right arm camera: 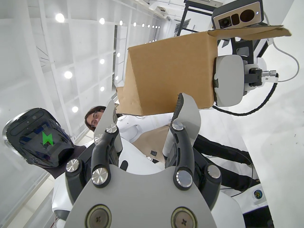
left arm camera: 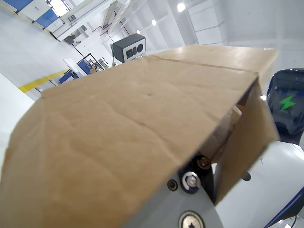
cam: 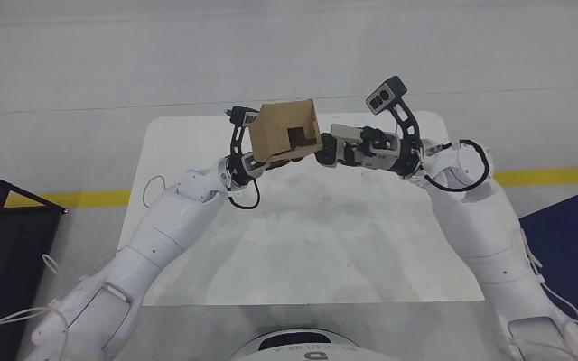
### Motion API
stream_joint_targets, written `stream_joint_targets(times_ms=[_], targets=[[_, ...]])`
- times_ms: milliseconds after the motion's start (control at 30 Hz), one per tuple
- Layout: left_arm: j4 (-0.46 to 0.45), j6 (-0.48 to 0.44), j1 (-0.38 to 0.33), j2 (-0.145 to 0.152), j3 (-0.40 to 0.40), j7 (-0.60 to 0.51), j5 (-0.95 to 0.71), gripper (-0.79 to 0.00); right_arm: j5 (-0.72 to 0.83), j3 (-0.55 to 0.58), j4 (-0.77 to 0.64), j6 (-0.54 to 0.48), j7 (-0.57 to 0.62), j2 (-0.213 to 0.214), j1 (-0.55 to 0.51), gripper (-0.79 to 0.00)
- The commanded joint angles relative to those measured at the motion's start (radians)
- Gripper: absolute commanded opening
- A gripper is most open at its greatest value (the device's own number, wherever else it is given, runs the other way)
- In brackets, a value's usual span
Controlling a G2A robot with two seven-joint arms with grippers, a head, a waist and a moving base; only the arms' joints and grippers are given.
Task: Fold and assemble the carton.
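Carton (cam: 284,129) hangs over the far side of the desk (cam: 316,253), left gripper (cam: 265,162) clamped on one wall, right gripper (right arm camera: 147,107) spread open close beside the open end. Best play, I'd say: hold the left steady, bring the right square onto a loose flap (right arm camera: 256,33) and press along the crease so nothing buckles.

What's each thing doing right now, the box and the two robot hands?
Brown cardboard carton: held up above the white table, partly folded, one end open.
Left gripper: shut on the carton.
Right gripper: open, close by the carton.
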Motion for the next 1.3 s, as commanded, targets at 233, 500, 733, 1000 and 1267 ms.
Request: stream_joint_targets(times_ms=[233,500,733,1000,1267], targets=[[0.014,0.043,-0.005,0.004,0.011,-0.042,0.005,-0.785,-0.165,0.004,-0.008,-0.02,-0.056,0.004,0.02,-0.08],[0.003,0.046,0.006,0.016,-0.01,-0.046,0.01,-0.785,-0.282,0.075,-0.07,-0.087,-0.137,0.016,-0.025,-0.077],[-0.008,0.033,0.012,0.023,-0.017,-0.033,0.019,-0.785,-0.219,0.1,-0.075,-0.092,-0.127,0.017,-0.05,-0.089],[-0.01,0.031,0.013,0.025,-0.01,-0.031,0.018,-0.785,-0.274,0.062,-0.099,-0.069,-0.075,0.017,-0.03,-0.062],[-0.006,0.038,0.009,0.029,-0.005,-0.038,0.017,-0.785,-0.405,0.027,-0.122,-0.036,-0.025,0.022,0.011,-0.123]])
